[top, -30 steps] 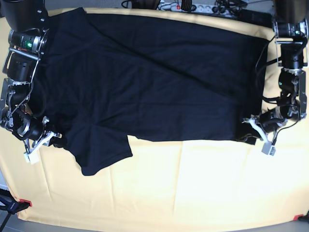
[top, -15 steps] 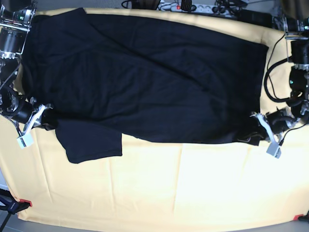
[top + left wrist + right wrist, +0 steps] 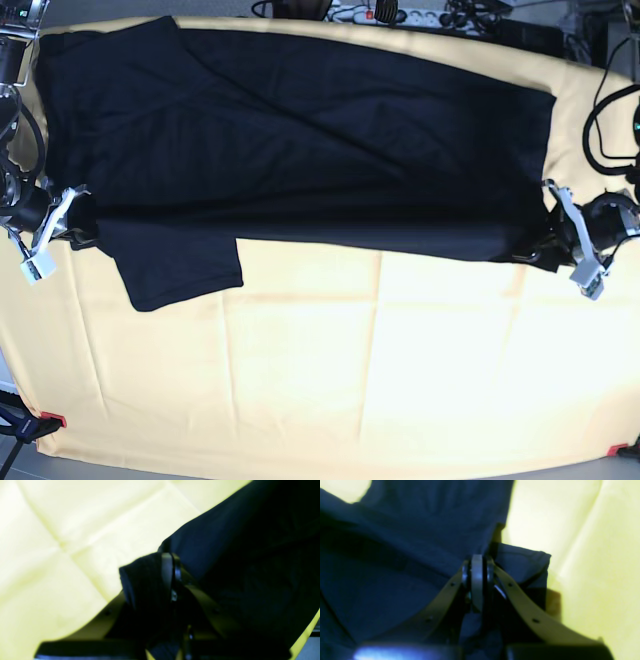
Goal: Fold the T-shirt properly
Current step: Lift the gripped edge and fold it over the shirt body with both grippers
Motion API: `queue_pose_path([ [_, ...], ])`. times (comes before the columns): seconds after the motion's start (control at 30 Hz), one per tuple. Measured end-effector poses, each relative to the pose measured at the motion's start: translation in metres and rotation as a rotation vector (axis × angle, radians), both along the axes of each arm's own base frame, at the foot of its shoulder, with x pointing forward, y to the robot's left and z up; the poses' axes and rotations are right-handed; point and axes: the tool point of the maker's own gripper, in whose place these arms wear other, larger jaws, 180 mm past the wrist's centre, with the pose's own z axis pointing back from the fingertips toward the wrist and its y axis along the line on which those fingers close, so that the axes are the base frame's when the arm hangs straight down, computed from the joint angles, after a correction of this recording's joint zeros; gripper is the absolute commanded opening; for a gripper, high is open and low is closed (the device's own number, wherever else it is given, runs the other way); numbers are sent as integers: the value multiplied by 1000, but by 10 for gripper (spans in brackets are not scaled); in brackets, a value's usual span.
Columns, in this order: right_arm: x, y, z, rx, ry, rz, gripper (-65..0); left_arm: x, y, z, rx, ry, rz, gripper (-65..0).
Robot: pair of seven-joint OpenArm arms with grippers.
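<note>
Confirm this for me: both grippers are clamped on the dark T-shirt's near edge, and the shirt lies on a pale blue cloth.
Not quite. The cloth under the T-shirt is pale yellow, not blue, as the base view shows. The rest holds: the left gripper and right gripper are both clamped on its near edge.

free: bare yellow cloth [image 3: 380,370] nearside | blocked: T-shirt [image 3: 300,140] covers far half | cables [image 3: 400,14] along far edge

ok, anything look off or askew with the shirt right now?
Yes: one sleeve of the T-shirt sticks out below the stretched near edge on the right gripper side. The left gripper end has nothing matching.
</note>
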Motion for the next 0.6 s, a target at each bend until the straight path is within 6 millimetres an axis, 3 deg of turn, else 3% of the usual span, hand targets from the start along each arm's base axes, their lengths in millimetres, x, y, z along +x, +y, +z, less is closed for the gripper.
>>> queue_pose_path([
  [0.37, -18, 9, -7, 40, 82, 33, -650, -58, -4, -33, -50, 290, -66, -650],
  [0.6, -46, 19, 0, -135, 75, 150, -650, -63, 4, -13, -59, 321, -97, -650],
])
